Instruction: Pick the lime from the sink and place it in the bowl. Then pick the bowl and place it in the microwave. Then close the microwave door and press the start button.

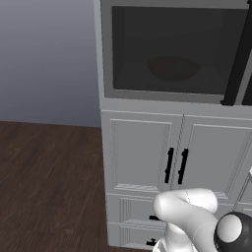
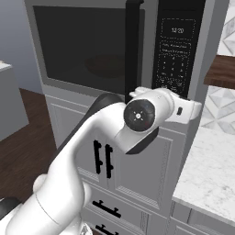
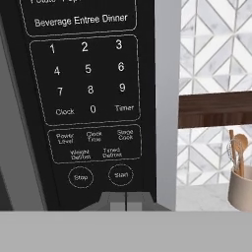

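Lighting's flat and even on my rig here, no hard shadows anywhere. The microwave door window is dim and murky, so the bowl behind it barely reads. My hand view is crisp: keypad lettering sharp at the top, though the small labels near the bottom are jagged. Base views look softer, slightly blocky.

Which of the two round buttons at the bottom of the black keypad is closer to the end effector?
The round "Start" button, right of the "Stop" button: it sits almost straight above the shut end effector.
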